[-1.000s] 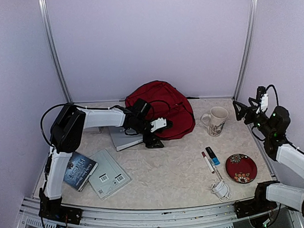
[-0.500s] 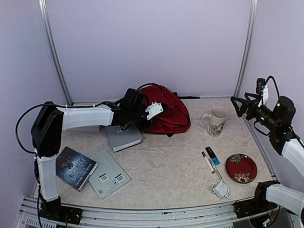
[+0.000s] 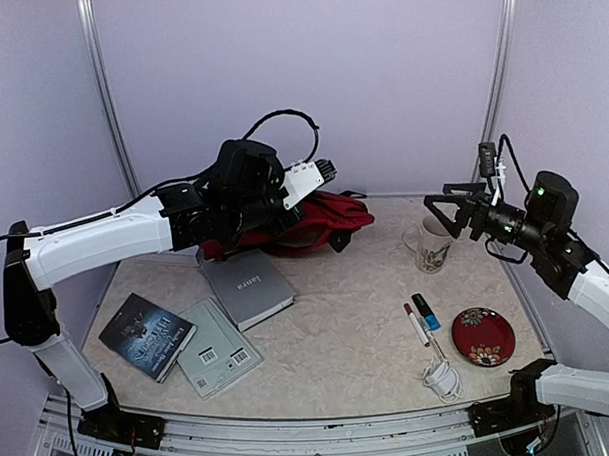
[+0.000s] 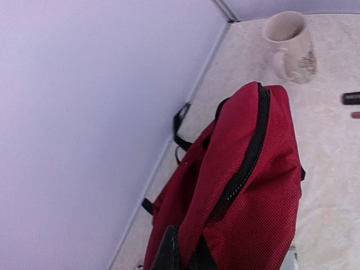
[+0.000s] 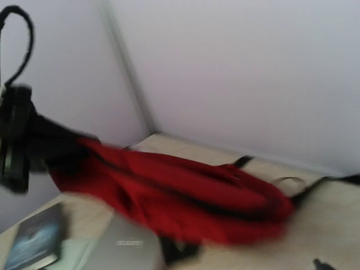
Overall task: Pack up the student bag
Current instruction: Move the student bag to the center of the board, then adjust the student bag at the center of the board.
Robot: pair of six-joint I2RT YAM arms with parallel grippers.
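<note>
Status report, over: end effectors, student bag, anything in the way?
Left end effector shut on student bag, one end held up. Right end effector open, near mug. Grey book beside bag.

I see bright, even, diffuse light w/ faint soft shadows in top & left-wrist cams, top sharp, left-wrist background blurred. Right-wrist cam motion-blurred: red backpack [image 5: 225, 188] smeared.

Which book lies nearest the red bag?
The plain grey book, just in front of the student bag; the dark book and the barcoded book lie farther off.
</note>
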